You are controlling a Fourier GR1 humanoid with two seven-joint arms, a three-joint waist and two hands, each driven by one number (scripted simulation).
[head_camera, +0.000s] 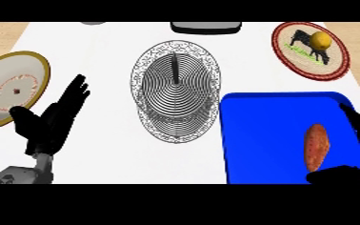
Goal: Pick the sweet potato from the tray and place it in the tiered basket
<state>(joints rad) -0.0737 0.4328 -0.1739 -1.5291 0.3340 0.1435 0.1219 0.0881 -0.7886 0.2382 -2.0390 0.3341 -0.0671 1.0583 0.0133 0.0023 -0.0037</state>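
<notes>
Black and straight-fingered, your left hand (53,117) stands open and upright at the near left of the white counter (105,62), holding nothing. Your right hand (336,174) shows only as a dark shape at the near right edge, just beside the sweet potato (315,146), and you cannot tell how its fingers are set. That tapered, orange-brown root lies lengthwise on the glossy blue tray (260,133), right of the round wire tiered basket (175,86).
</notes>
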